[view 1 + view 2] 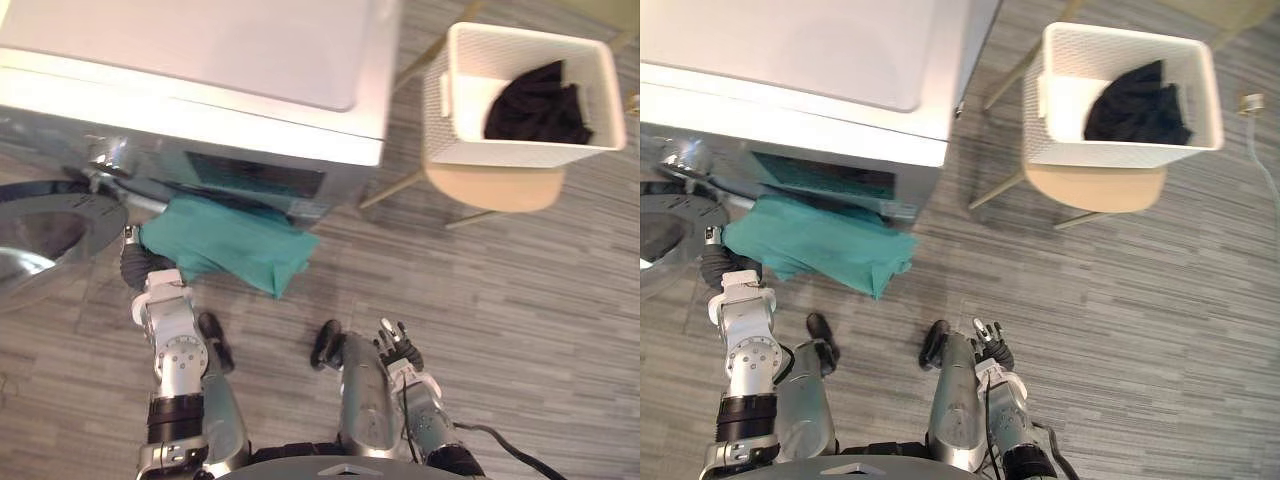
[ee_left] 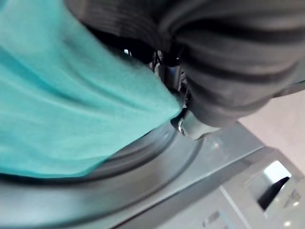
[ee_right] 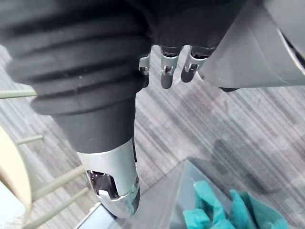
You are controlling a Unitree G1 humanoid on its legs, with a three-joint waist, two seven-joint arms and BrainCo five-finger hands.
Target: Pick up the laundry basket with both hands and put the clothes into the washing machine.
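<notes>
A teal cloth [image 1: 230,245] hangs from my left hand in front of the washing machine's [image 1: 250,110] opening and drapes down toward the floor. My left hand [image 1: 135,268] is at the cloth's left edge, close to the drum's rim [image 2: 143,157], with the cloth [image 2: 71,105] held in it. The white laundry basket [image 1: 530,150] stands on a wooden stool [image 1: 495,188] to the right of the machine, with black clothes [image 1: 540,105] inside. My right hand [image 1: 400,350] hangs low over the floor, far from the basket, open and holding nothing, its fingers [image 3: 164,71] straight.
The machine's round door [image 1: 45,235] stands open at the far left, beside my left arm. Grey plank floor stretches between the machine, the stool and me. The stool's thin legs [image 1: 395,190] reach toward the machine's right corner.
</notes>
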